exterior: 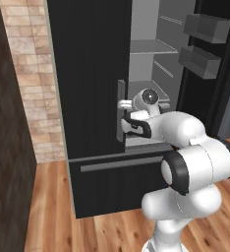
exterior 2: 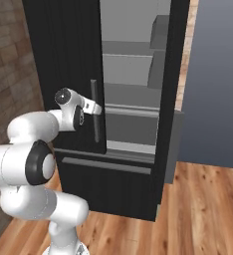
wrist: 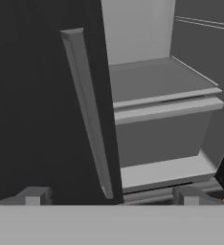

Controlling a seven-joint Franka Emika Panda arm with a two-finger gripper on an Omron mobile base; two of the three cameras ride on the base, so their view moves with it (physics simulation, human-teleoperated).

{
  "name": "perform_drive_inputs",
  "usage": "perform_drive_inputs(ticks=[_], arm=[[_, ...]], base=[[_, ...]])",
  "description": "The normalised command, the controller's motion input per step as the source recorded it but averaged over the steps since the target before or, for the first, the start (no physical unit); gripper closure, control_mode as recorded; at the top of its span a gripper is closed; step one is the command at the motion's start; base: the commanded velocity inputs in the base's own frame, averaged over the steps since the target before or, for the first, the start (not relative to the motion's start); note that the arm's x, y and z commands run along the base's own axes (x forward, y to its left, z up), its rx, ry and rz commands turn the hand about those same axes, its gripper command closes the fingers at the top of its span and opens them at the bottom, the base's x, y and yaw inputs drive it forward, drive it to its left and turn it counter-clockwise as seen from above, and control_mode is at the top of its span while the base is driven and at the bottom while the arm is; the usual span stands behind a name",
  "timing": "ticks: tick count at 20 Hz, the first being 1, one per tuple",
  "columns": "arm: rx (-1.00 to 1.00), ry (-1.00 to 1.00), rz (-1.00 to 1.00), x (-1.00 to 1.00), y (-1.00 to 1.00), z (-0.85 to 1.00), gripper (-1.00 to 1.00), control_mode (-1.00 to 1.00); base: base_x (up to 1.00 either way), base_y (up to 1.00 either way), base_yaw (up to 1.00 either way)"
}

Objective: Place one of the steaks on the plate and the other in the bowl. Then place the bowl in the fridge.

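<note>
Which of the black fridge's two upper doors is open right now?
The right-hand door, swung out with its grey bins showing; the left door with the grey vertical handle is shut.

Black fridge (exterior: 92, 74), grey handle (exterior: 121, 110), grey shelves (wrist: 157, 86), tan brick wall (exterior: 31, 74).

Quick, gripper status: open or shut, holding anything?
Gripper: open and empty, its tips either side of the grey handle on the fridge door.
</note>
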Motion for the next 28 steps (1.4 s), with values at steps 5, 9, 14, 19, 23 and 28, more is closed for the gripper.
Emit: perform_drive_inputs(ticks=[5, 9, 14, 19, 23, 28], arm=[[0.00, 0.00, 0.00, 0.46, 0.19, 0.00, -1.00, -1.00], [0.00, -0.02, 0.00, 0.47, 0.26, 0.00, -1.00, -1.00], [-0.02, -0.01, 0.00, 0.40, 0.01, -0.12, -1.00, -1.00], [-0.02, -0.01, 0.00, 0.43, 0.00, -0.25, -1.00, -1.00], [0.00, 0.00, 0.00, 0.44, 0.00, -0.10, -1.00, -1.00], [0.00, 0.00, 0.00, 0.44, 0.01, 0.00, -1.00, -1.00]], base=[[0.00, 0.00, 0.00], [0.00, 0.00, 0.00], [0.00, 0.00, 0.00], [0.00, 0.00, 0.00], [0.00, 0.00, 0.00], [0.00, 0.00, 0.00]])
